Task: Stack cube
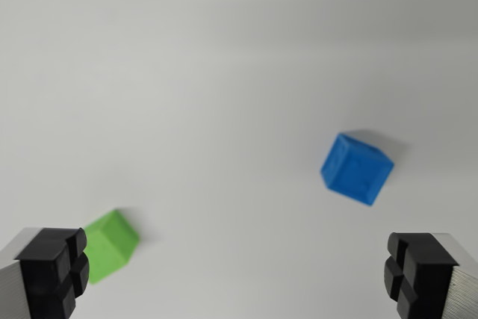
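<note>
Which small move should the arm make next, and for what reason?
Probably shift toward the wrist view's left to centre the open gripper over the small green cube: it lies beside one jaw, not between them, apart from the blue cube.

Gripper [239, 270] spread wide, nothing between the jaws. Two black fingertips [54, 270] with silver outer bodies sit at the lower corners of the wrist view, one left, one right, both touching nothing.
</note>
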You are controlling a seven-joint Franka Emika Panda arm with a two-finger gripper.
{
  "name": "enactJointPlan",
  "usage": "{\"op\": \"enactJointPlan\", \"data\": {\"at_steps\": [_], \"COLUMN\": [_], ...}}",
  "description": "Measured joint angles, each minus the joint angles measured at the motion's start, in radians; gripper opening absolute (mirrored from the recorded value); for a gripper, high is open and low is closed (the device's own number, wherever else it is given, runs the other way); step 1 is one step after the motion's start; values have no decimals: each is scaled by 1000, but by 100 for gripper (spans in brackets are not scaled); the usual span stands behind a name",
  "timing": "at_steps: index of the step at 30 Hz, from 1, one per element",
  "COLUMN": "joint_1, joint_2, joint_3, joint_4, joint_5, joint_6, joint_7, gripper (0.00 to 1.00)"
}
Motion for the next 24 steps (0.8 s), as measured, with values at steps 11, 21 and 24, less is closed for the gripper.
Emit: {"op": "enactJointPlan", "data": {"at_steps": [11,21,24], "joint_1": [0,0,0], "joint_2": [0,0,-1], "joint_3": [0,-2,-4], "joint_4": [0,-11,-20], "joint_5": [0,0,0], "joint_6": [0,9,16], "joint_7": [0,3,5], "gripper": [100,100,100]}}
